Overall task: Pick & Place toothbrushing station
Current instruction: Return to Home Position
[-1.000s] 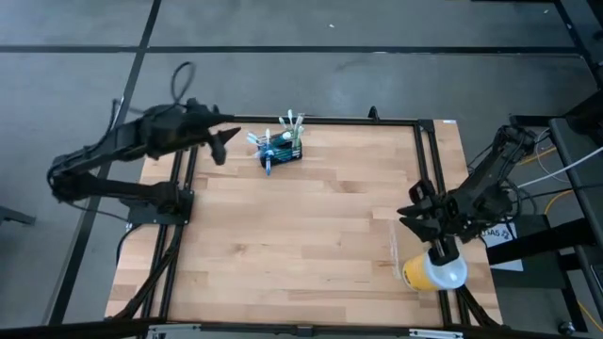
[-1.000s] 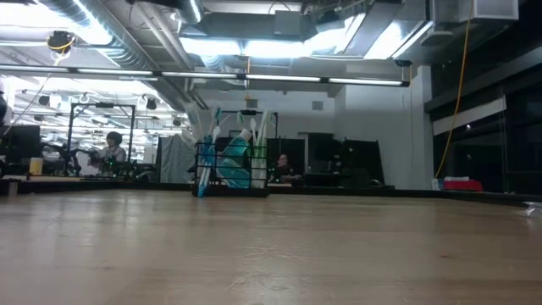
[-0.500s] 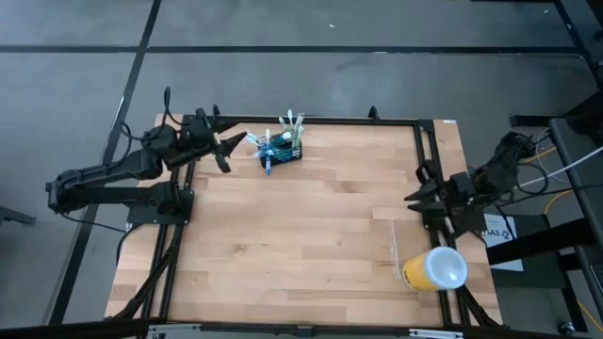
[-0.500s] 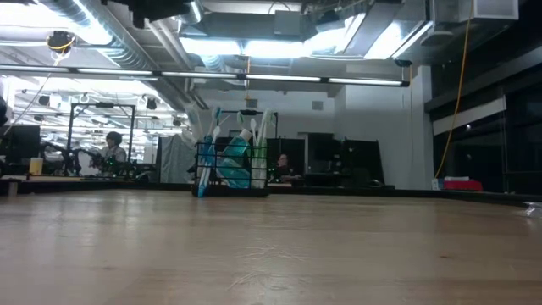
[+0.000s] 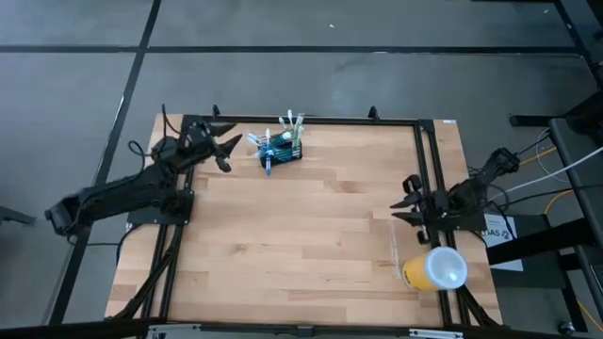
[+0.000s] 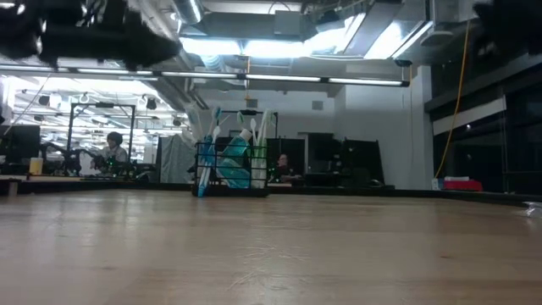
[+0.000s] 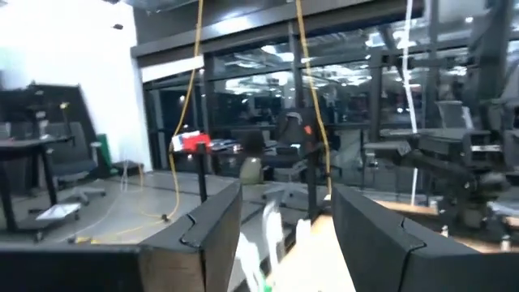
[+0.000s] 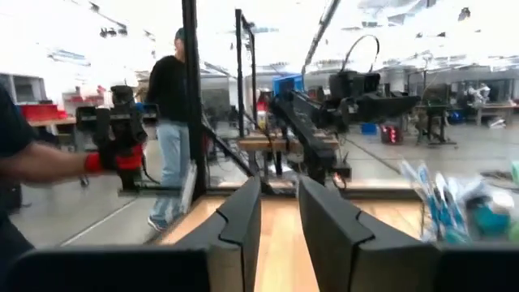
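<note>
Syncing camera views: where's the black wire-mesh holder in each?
High: holder near the table top edge, left of centre.
Low: far across the table, left of centre.
Left wrist: bottom centre, only the toothbrush tops showing.
Right wrist: right side, blurred.
Landmark: toothbrushes standing in it.

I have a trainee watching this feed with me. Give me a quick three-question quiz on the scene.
1. True or false: the left gripper is shut on the wire-mesh holder.
2. What lies nearest the right gripper? A) the wire-mesh holder B) the yellow cup C) the left gripper
3. Short answer: which gripper is closer to the wire-mesh holder?
Key: 1 false, it is open and apart from the holder; 2 B; 3 the left gripper.
</note>
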Action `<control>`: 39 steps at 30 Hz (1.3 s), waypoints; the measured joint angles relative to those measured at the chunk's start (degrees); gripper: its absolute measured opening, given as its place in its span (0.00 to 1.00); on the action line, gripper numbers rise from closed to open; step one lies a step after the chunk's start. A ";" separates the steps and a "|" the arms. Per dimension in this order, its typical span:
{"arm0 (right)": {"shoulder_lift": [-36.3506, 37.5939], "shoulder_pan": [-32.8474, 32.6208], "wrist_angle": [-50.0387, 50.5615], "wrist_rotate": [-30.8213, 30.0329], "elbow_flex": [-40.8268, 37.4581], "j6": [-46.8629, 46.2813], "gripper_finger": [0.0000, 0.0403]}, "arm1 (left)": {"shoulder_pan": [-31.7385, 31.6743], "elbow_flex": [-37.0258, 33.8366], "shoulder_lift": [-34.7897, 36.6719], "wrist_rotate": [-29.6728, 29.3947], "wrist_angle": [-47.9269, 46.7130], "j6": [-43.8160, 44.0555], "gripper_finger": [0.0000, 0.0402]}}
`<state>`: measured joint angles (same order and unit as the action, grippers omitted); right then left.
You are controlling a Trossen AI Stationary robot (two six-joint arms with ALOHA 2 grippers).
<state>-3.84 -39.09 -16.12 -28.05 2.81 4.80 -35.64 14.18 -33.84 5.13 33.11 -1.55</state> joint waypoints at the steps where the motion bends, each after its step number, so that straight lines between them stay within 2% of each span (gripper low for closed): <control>1: 1.60 0.29 -0.01 -0.08 -1.74 0.00 0.22 | -0.57 -1.91 -0.01 0.00 1.73 0.57 0.46; 3: 3.88 0.78 4.61 -1.17 -2.08 -1.87 0.22 | -1.26 -5.38 -0.02 0.06 4.40 1.31 0.46; 10: 3.84 1.16 12.45 -0.61 -1.95 -5.64 0.22 | -3.42 -13.37 -0.16 1.15 8.33 0.85 0.46; 15: 3.85 1.16 12.48 5.61 -1.95 -3.63 0.22 | -5.46 -13.69 -1.16 7.20 7.14 0.51 0.46; 17: 3.84 1.16 12.72 8.19 -1.95 -1.54 0.22 | -6.08 -13.69 -2.14 7.78 7.04 0.48 0.46; 19: 3.59 1.16 12.74 9.38 -1.95 -0.05 0.22 | -6.48 -13.69 -2.86 7.49 7.00 1.41 0.46; 22: 3.59 1.18 12.74 8.31 -1.95 0.38 0.22 | -6.51 -13.69 -3.46 3.63 5.56 4.55 0.46; 24: 3.57 1.18 12.72 6.67 -1.95 2.21 0.22 | -6.48 -13.69 -3.43 0.33 1.87 8.39 0.46; 26: 3.55 1.18 12.71 6.54 -1.95 3.14 0.22 | -6.36 -13.69 -3.48 -0.33 -3.58 13.41 0.46; 27: 3.55 1.14 12.71 7.09 -1.95 -0.23 0.22 | -6.34 -13.69 -3.50 -0.10 -6.09 15.35 0.46; 31: 3.52 1.02 11.88 9.45 -1.93 -26.46 0.22 | -6.34 -13.69 -3.46 -0.24 -13.42 19.99 0.46; 33: 3.52 1.00 11.86 9.49 -1.92 -36.22 0.22 | -6.34 -13.69 -3.44 -0.37 -15.25 20.31 0.46; 36: 3.52 1.01 11.87 9.53 -1.92 -45.44 0.22 | -6.32 -13.69 -3.44 -0.42 -17.64 20.31 0.46; 39: 3.52 1.02 11.88 9.51 -1.92 -49.00 0.22 | -3.04 -13.69 -1.18 -2.75 -20.80 20.36 0.46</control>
<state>-0.32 -38.07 -4.23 -18.54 0.89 -44.20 -38.68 0.49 -35.02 2.38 12.31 18.81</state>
